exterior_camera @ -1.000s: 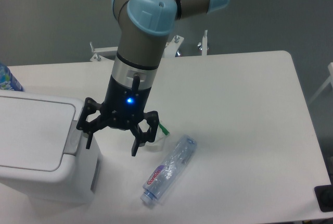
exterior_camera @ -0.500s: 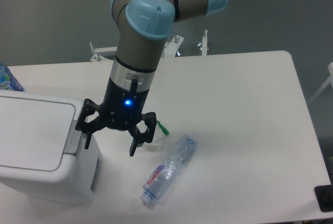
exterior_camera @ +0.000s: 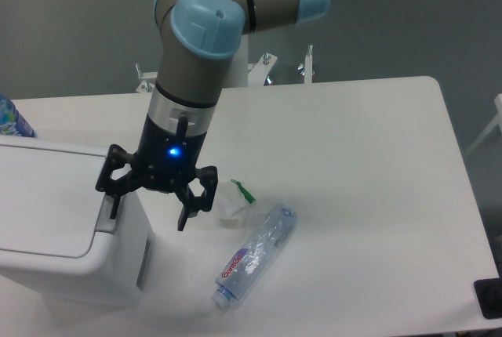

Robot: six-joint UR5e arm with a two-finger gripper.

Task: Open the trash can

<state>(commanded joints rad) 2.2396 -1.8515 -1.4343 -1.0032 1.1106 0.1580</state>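
- The white rectangular desk (exterior_camera: 369, 157) with rounded corners takes up most of the view, with grey floor behind it.
- The grey and light-blue robot arm (exterior_camera: 205, 39) comes in from the top and reaches down over the left half of the desk, wrist pointing down, a small blue light glowing on it.
- The large boxy white plastic trash can (exterior_camera: 55, 227) with rounded corners sits at the desk's front-left corner, partly cut off by the left edge of the view. Its flat white lid is down, so it's closed, and there's a grey push tab (exterior_camera: 105, 216) on the rim on its right side.
- The black two-finger gripper (exterior_camera: 147, 214) has its jaws spread wide apart, nothing in them. The left finger tip hangs right at the grey tab on the can's rim; can't tell if it's actually touching. The other finger points down over bare desk just right of the can.
- A clear crushed plastic bottle (exterior_camera: 255, 255) with a pink-and-white label lies on its side near the front edge, roughly mid-desk, cap end towards the front.
- A small crumpled white wrapper (exterior_camera: 231, 200) with a bit of green on it sits just beside the bottle's far end, near the right finger.
- A blue bottle top (exterior_camera: 11, 119) peeks in at the left edge, behind the can.
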